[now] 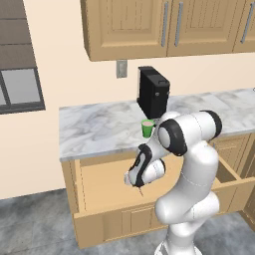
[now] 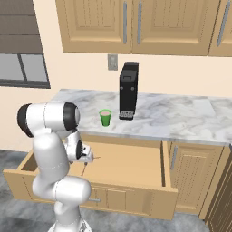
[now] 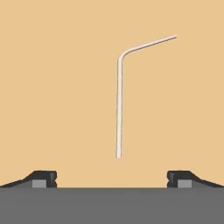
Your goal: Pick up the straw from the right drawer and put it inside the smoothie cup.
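Hand view looks straight down on the thin pale straw with a bent end (image 3: 119,105), lying flat on the plain light-wood bottom of the wide, shallow right drawer (image 3: 52,87). The two dark tips of the pincer (image 3: 112,177) stand wide apart, holding nothing, with the straw's straight end just above the gap between them. In the left base view the pincer (image 1: 135,183) hangs low over the pulled-out drawer (image 1: 99,184). The small bright green tapered smoothie cup (image 1: 147,128) stands on the marble surface (image 1: 94,129), just beside the black boxy coffee machine (image 1: 153,92).
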